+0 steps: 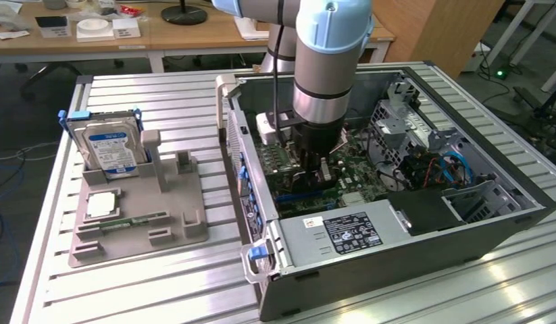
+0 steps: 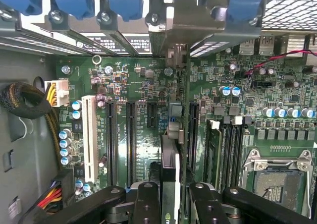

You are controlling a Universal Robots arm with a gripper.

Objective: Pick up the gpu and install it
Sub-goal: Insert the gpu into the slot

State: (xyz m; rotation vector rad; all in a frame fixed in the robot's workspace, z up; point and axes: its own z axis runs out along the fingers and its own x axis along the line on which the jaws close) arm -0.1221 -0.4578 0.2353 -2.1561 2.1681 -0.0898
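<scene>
1. Your gripper is clenched on the gpu: in the wrist view the card stands on edge between the 2 black fingers, its thin edge facing the camera.
2. The gpu hangs over the motherboard, in line with a long black slot and reaching toward the metal bracket at the case's rear wall. You cannot tell from these views whether its edge already touches the slot.
3. In the exterior view the arm reaches straight down into the open case, and the gripper sits low over the board; the gpu itself is too hidden there to make out.
4. The exterior view gives you the surroundings: a grey tray on the slatted table, at the exterior view's left of the case, holding an upright hard drive with a blue-white label and a RAM strip lying flat.
5. The wrist view gives you the board detail: the white slot, the empty CPU socket, the blue clips along the rear.
6. The power supply carries a black label; its writing is too small to read.
</scene>
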